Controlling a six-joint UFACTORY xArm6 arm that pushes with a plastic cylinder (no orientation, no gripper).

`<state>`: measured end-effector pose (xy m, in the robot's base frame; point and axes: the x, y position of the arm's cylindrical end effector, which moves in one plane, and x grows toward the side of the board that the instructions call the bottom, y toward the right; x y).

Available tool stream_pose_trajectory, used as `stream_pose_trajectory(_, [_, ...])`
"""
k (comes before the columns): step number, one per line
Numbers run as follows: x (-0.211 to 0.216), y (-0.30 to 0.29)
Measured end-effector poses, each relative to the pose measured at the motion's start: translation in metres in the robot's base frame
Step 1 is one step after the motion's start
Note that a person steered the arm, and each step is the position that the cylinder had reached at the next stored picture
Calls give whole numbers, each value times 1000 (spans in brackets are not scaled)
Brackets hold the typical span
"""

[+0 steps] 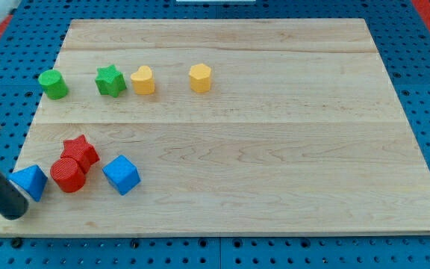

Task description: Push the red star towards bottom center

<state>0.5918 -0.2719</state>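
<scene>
The red star [80, 150] lies at the board's lower left. A red cylinder [69, 175] touches it just below. My rod comes in from the view's left edge, and my tip [13, 211] rests at the board's bottom left corner, below and left of the blue triangular block [29, 181]. The tip is well to the left of and below the red star, with the blue triangular block and the red cylinder between them.
A blue cube [122, 175] sits right of the red cylinder. Along the top left are a green cylinder [53, 84], a green star [110, 81], a yellow heart-like block [143, 80] and a yellow hexagon [200, 78]. The wooden board [275, 149] lies on a blue pegboard.
</scene>
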Motion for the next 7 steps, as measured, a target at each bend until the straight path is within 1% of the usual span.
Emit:
stream_pose_trajectory(1, [0, 0])
stream_pose_trajectory(3, [-18, 5])
stream_pose_trajectory(4, [3, -15])
stream_pose_trajectory(5, [2, -31])
stream_pose_trajectory(7, [-19, -23])
